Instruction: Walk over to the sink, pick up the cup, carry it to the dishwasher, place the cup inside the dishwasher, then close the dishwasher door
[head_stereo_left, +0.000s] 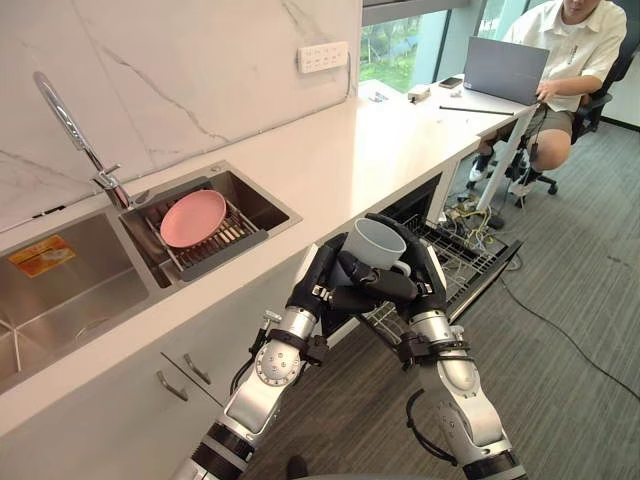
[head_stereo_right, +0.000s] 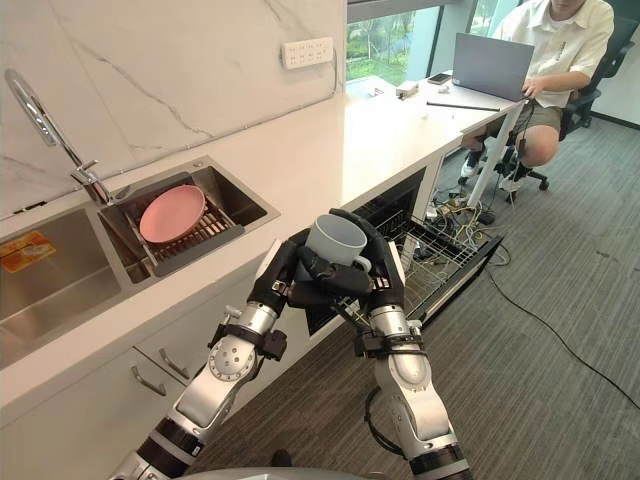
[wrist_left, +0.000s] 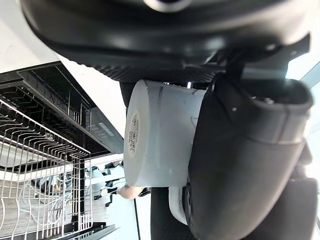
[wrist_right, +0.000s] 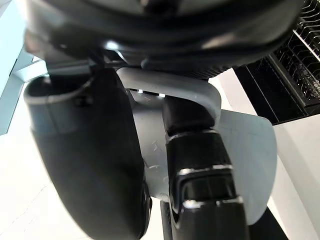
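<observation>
OK, cup sits clamped btwn left robot hand and right robot hand, both curled round it, just short of the dishwasher rack. If you loosen one side early, it could tip & drop outside the rack.

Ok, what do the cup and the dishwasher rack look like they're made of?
The cup: probably glazed ceramic; pale grey-white, thick-walled, smooth with a soft sheen. The dishwasher rack: thin metal wire, seemingly light-coated, formed into an open grid.
</observation>
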